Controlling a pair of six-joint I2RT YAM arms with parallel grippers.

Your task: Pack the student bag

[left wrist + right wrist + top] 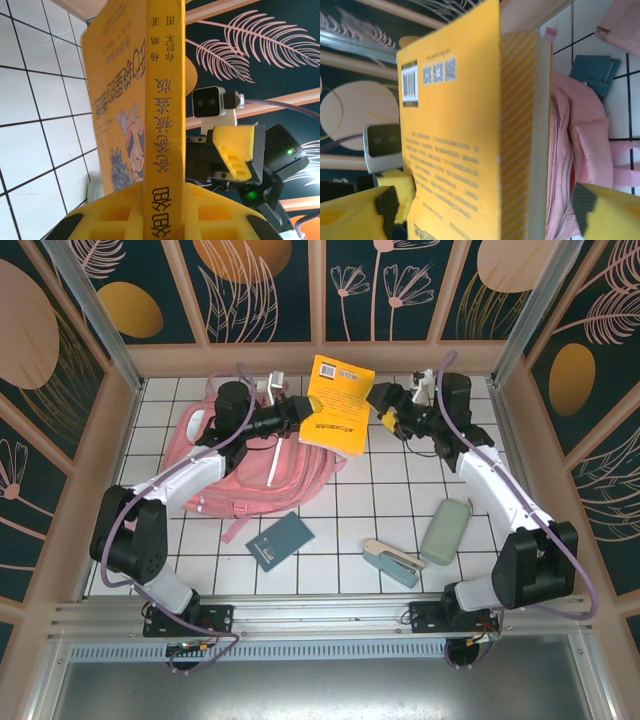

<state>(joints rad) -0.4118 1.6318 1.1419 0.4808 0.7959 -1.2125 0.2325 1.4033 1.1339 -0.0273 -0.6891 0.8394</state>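
Yellow book (338, 405), pinched tight in my left jaws, hangs over the student bag (290, 480) beneath them for loading; my right jaws gape wide around it, gripping nothing.

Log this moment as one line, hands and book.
left hand: shut on yellow paperback book | right hand: open around book | book: raised over edge of pink fabric backpack | status: not yet packed
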